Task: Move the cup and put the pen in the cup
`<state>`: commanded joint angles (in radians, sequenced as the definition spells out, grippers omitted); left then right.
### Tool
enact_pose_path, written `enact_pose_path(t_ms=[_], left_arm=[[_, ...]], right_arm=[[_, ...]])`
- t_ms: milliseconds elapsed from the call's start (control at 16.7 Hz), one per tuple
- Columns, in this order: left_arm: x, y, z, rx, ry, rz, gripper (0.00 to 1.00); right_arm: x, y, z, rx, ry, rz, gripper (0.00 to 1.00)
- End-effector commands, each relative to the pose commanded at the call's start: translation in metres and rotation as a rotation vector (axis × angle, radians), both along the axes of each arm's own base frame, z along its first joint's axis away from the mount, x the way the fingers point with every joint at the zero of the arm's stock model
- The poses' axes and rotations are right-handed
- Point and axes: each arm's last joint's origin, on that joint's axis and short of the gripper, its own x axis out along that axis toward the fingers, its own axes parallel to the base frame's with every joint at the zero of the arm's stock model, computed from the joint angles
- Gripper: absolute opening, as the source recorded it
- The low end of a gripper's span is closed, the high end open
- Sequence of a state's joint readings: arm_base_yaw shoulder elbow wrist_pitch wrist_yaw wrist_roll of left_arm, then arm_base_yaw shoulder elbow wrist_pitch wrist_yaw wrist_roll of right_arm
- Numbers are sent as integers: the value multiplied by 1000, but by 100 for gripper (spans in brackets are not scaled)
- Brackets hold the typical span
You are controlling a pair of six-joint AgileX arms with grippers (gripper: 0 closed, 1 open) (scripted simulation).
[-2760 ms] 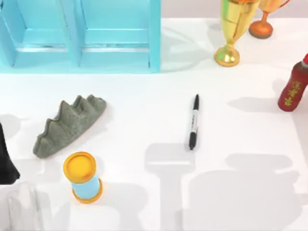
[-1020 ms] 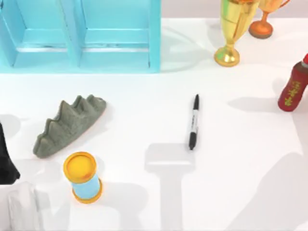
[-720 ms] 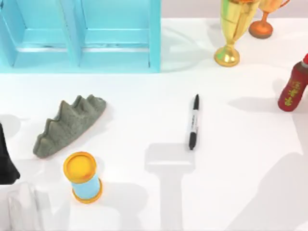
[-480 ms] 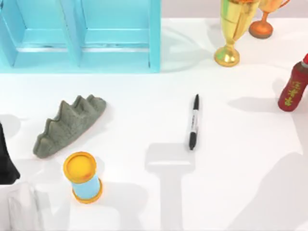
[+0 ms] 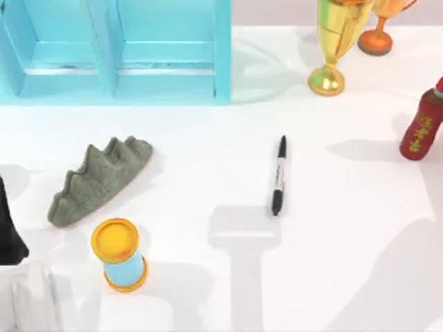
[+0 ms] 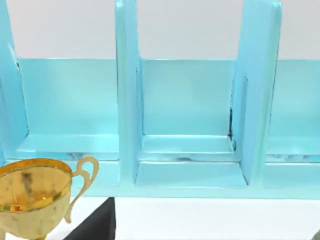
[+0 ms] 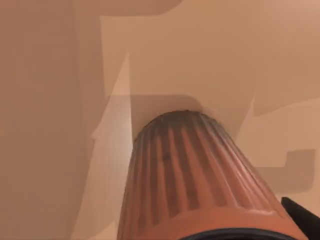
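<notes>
A turquoise shelf unit point(image 5: 118, 52) stands on the white table point(image 5: 208, 138).

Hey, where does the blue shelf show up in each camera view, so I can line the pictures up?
Top view: the blue shelf stands along the far edge, on the table's left half.
Left wrist view: the shelf is straight ahead, open compartments facing the camera.
Right wrist view: this camera looks closely at the cup.
Shared landmark: a gold trophy stands right of the shelf from above, and a gold trophy sits before the shelf in the left wrist view.
</notes>
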<state>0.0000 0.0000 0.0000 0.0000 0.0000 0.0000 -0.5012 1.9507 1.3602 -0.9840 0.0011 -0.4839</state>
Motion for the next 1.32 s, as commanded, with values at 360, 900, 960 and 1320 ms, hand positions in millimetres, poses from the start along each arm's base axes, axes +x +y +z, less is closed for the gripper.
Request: enact_pose_path(t_ms=[360, 900, 960, 1320], left_arm=[[0, 0, 0, 0, 0, 0, 100], [0, 0, 0, 0, 0, 0, 100], [0, 0, 0, 0, 0, 0, 100], [0, 0, 0, 0, 0, 0, 100]], right_arm=[[0, 0, 0, 0, 0, -1, 0], [19, 93, 93, 5, 21, 0, 0], [16, 109, 109, 5, 23, 0, 0], [2, 150, 150, 0, 0, -1, 0]])
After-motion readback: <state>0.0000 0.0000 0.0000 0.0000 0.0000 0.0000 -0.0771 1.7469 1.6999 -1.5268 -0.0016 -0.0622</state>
